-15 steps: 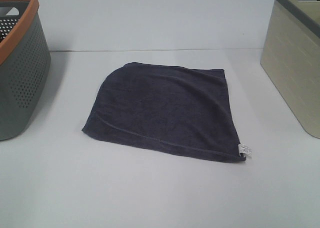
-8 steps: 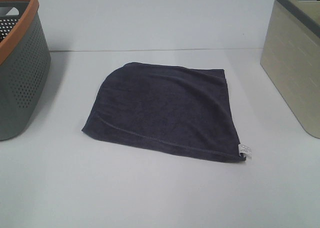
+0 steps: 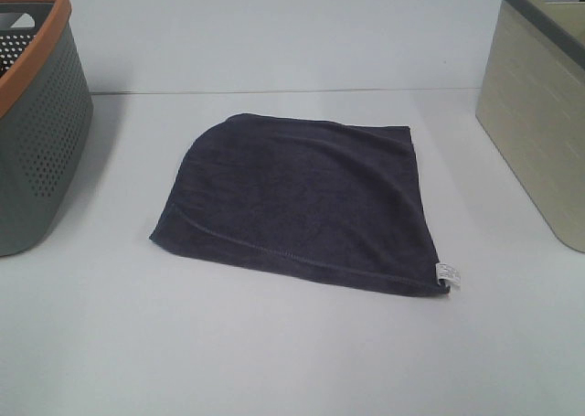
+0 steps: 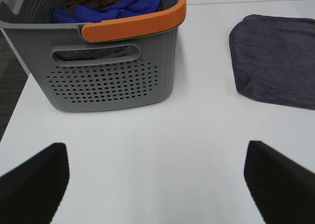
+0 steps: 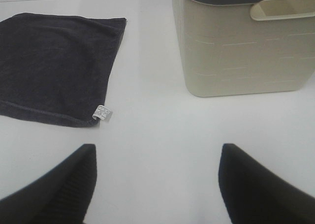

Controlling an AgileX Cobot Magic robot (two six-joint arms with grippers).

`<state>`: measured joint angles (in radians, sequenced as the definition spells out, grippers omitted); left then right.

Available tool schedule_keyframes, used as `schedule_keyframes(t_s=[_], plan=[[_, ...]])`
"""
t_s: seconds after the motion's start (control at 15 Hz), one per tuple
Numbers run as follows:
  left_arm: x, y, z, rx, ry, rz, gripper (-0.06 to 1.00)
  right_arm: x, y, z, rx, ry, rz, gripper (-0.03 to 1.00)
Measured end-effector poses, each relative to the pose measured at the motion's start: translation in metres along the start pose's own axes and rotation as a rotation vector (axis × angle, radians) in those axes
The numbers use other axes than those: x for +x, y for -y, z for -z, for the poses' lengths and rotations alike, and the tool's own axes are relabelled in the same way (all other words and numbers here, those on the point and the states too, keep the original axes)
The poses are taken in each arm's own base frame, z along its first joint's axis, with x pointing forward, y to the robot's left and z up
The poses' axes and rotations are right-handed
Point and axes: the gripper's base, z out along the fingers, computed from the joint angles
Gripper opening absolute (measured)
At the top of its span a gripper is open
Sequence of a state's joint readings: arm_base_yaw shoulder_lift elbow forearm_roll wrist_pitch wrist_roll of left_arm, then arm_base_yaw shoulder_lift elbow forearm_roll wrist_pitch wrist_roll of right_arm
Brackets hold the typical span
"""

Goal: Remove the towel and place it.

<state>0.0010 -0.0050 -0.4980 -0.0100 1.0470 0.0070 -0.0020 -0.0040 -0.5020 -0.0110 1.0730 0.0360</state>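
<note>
Two grippers are held wide apart and empty, neither touching anything. The towel (image 3: 302,201) lies flat on the table (image 3: 274,361) between the grey basket (image 3: 37,123) and the beige basket (image 3: 539,105). From the right gripper (image 5: 155,184) its labelled corner (image 5: 102,113) is seen close ahead; from the left gripper (image 4: 155,179) the towel is farther off, so the right arm is judged nearer.

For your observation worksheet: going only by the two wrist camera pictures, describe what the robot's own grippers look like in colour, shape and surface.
Only the fingers show. The left gripper has two plain black fingers, broad, blunt and matte. The right gripper has the same black fingers; one shows fine ribbing along its inner edge. No cables, markings or arm links are visible, and the high camera shows neither arm.
</note>
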Motion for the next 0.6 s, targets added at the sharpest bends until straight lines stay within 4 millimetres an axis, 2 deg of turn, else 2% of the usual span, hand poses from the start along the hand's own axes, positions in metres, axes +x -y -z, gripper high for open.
schedule_keyframes(t_s=[0.6], plan=[[0.0001,0.0000,-0.0002,0.000,0.000,0.001,0.91,-0.0001,0.0001,0.0000,0.001,0.001,0.000,0.70]])
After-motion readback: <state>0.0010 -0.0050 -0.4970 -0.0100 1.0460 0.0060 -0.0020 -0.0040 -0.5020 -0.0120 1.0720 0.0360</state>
